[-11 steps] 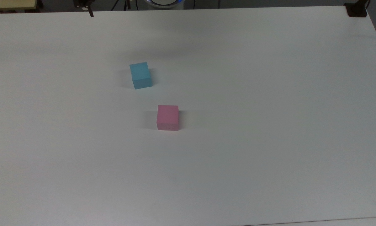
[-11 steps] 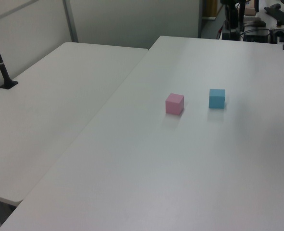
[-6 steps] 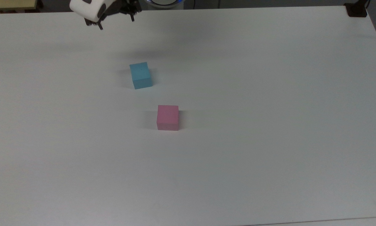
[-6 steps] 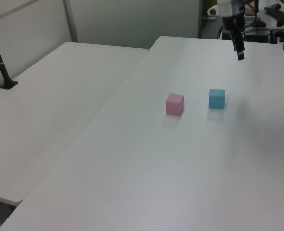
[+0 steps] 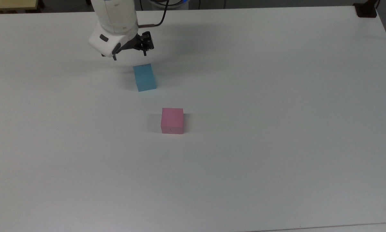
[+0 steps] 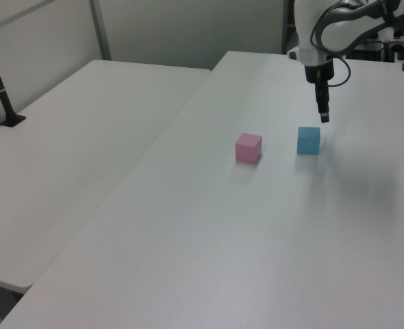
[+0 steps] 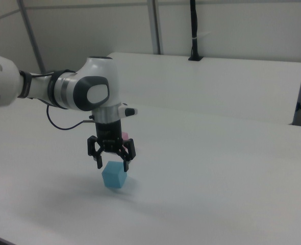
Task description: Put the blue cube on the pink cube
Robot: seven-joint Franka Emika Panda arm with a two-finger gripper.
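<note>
Above the blue cube [image 7: 114,177], the end effector [image 7: 112,164] hangs open; pink cube [image 5: 172,120] apart

A second white table [image 6: 65,137] abuts the counter [image 6: 257,240]; a black post [image 6: 0,89] stands clamped at its far edge.

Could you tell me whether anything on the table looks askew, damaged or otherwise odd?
Nothing stands out. The blue cube and the pink cube both sit flat on the white table, apart from each other and intact. The gripper hangs open just above the blue cube, not touching it.
</note>
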